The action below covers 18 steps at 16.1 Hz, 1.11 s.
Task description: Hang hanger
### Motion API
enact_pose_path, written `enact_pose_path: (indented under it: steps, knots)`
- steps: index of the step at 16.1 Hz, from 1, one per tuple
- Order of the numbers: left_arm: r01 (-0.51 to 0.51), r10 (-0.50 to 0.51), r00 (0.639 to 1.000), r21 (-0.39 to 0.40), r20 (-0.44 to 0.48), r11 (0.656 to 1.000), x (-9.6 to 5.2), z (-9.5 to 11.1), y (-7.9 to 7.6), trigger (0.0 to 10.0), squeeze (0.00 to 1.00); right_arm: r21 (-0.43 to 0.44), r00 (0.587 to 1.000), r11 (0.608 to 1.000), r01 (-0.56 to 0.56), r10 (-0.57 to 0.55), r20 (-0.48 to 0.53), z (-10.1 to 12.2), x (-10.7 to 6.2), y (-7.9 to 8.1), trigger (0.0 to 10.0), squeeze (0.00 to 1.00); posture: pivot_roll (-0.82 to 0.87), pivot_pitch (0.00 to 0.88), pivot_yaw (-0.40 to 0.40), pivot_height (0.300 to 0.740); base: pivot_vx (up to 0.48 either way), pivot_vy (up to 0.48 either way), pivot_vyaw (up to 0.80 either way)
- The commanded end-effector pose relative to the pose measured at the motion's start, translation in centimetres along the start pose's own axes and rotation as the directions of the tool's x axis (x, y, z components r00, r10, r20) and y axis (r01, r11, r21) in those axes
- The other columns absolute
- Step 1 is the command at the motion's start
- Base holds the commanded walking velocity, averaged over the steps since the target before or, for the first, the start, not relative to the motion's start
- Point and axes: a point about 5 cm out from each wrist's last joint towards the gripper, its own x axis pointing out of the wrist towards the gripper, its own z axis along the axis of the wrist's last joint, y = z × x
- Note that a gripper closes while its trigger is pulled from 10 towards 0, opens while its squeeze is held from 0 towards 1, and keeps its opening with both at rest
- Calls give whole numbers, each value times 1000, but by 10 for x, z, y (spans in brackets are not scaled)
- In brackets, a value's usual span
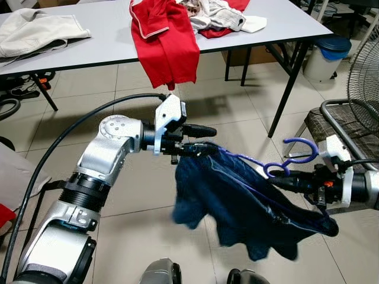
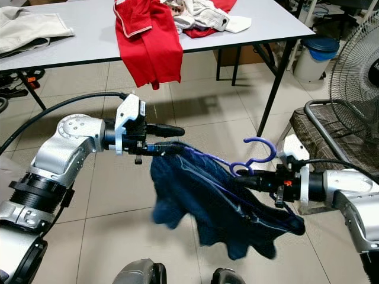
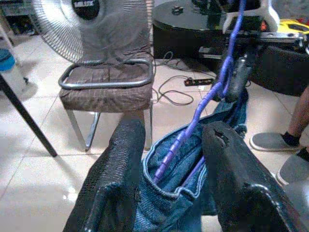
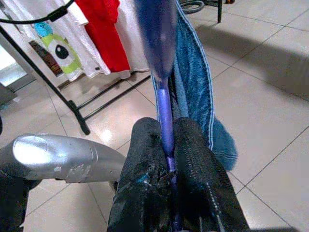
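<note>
Hanger (image 1: pixel 278 163), purple, sits between both grippers above the floor, hook end curling up just past the right gripper (image 1: pixel 283 179), one shoulder running across toward the left gripper (image 1: pixel 201 139).

Largest first: grey table (image 1: pixel 106 35) well beyond both grippers, with a red shirt (image 1: pixel 166 41) draped over its near edge, a beige garment (image 1: pixel 35 32) off to the left gripper's side, and a pile of white and red clothes (image 1: pixel 219 18) beside the shirt. Tiled floor (image 1: pixel 118 195) below both arms. Metal chair with brown cushion (image 1: pixel 337 127) just behind the right gripper, a fan (image 1: pixel 364 77) behind that, and a blue-lidded bin (image 1: pixel 325 56) further back.

Dark blue jeans (image 1: pixel 237 207) hang on the hanger, drooping below and between the grippers, waistband stretched along the hanger.

Left gripper: fingers partly apart, waistband of the jeans and the hanger's shoulder end lying between them in the left wrist view; lower finger (image 3: pixel 113 188) touching denim, not clamped tight as far as I can tell.

Right gripper: fingers (image 4: pixel 193 174) pressed together on the hanger's neck just under the hook, jeans hanging beside it. A clothes rack with a white printed shirt (image 4: pixel 53 43) shows past the right gripper in its wrist view.
</note>
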Motion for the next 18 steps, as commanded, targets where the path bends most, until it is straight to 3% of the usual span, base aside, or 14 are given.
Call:
enact_pose_path:
  steps: [1, 4, 5, 6, 8, 11, 15, 18]
  knots:
    - [-48, 48, 999, -14, 16, 999, -2, 5, 7, 10000, 0, -14, 1000, 1000, -1, 1, 5, 3, 3, 1, 0, 0, -18, 78, 74, 740, 0, 0, 0]
    - [-238, 244, 965, -73, 100, 969, -2, 18, 24, 10000, 0, -13, 997, 997, 80, -80, -4, -2, 8, -3, 0, 0, -16, 86, 80, 740, 0, 0, 0]
    - [-280, 285, 955, -66, 84, 958, -4, 18, 27, 10000, 0, -14, 995, 995, 98, -98, 2, -2, 9, -4, 0, 0, -15, 87, 80, 740, 0, 0, 0]
    - [-387, 387, 922, -22, 19, 922, -11, 14, 33, 10000, 0, -20, 990, 990, 142, -142, 22, -2, 11, -7, 0, 0, -15, 88, 82, 740, 0, 0, 0]
    - [-466, 466, 885, -38, -2, 884, -19, 11, 35, 10000, 0, -6, 976, 976, 216, -215, 44, -1, 13, -12, 0, 0, -15, 92, 87, 740, 0, 0, 0]
    - [-517, 519, 854, -60, 28, 854, -24, 12, 23, 10000, 0, 64, 948, 951, 303, -307, 82, -3, 17, -15, 0, 0, -13, 95, 87, 740, 0, 0, 0]
    - [-518, 517, 850, 12, -104, 855, -24, -29, -12, 10000, 0, 193, 905, 912, 362, -394, 163, -6, 33, -13, 0, 0, -6, 102, 79, 740, 0, 0, 0]
    - [-576, 577, 808, 45, -119, 816, -21, -36, -10, 10000, 0, 192, 897, 910, 367, -401, 188, -4, 37, -13, 0, 0, -6, 101, 79, 740, 0, 0, 0]
